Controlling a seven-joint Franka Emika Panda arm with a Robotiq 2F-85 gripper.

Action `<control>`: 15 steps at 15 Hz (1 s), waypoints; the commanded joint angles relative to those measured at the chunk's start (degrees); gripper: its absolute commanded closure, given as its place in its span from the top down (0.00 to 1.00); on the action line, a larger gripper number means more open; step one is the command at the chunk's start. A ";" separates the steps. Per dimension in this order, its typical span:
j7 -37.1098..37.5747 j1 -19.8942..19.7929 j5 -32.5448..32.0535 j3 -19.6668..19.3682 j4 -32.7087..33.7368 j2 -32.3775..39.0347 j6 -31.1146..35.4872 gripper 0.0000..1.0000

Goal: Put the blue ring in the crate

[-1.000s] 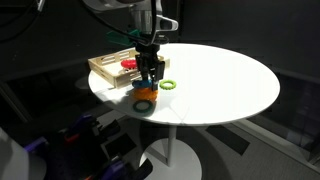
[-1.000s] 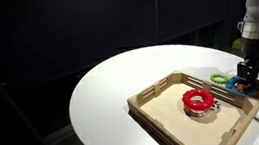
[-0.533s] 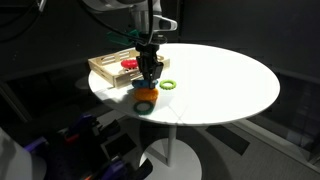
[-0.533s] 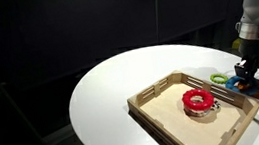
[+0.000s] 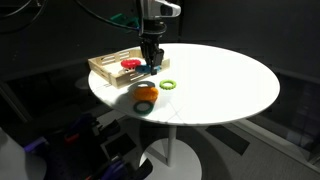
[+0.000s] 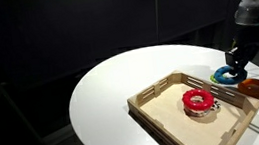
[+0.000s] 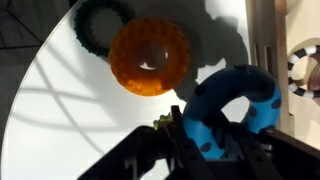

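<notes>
My gripper [image 5: 152, 62] is shut on the blue ring [image 5: 150, 71] and holds it above the table beside the crate's near corner. In an exterior view the gripper [image 6: 236, 66] holds the blue ring [image 6: 224, 75] at the crate's far right corner. The wrist view shows the blue ring [image 7: 235, 108], with dark spots, clamped between the fingers [image 7: 215, 140]. The crate [image 5: 108, 69] is a shallow light wooden tray; its rim also shows in an exterior view [image 6: 153, 94]. It holds a red ring [image 5: 130, 64], which also shows in an exterior view [image 6: 198, 100].
An orange ring [image 5: 146, 92] lies beside a dark ring [image 5: 144, 106] near the table's front edge; the wrist view shows both, orange [image 7: 148, 55] and dark [image 7: 98, 25]. A pale green ring [image 5: 168, 85] lies beside them. The round white table [image 5: 230, 80] stretches away from the crate.
My gripper has risen from the table with the blue ring in it and shifted a little toward the crate. The orange ring has stayed on the table.
</notes>
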 commanded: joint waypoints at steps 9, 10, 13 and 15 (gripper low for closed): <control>-2.34 4.15 12.54 0.42 5.88 -0.40 -4.53 0.11; -2.13 4.29 12.65 0.57 6.40 0.03 -4.74 0.11; -2.29 4.63 12.96 0.73 8.08 1.67 -5.38 0.11; -1.67 4.63 12.22 0.94 9.21 2.94 -5.66 0.11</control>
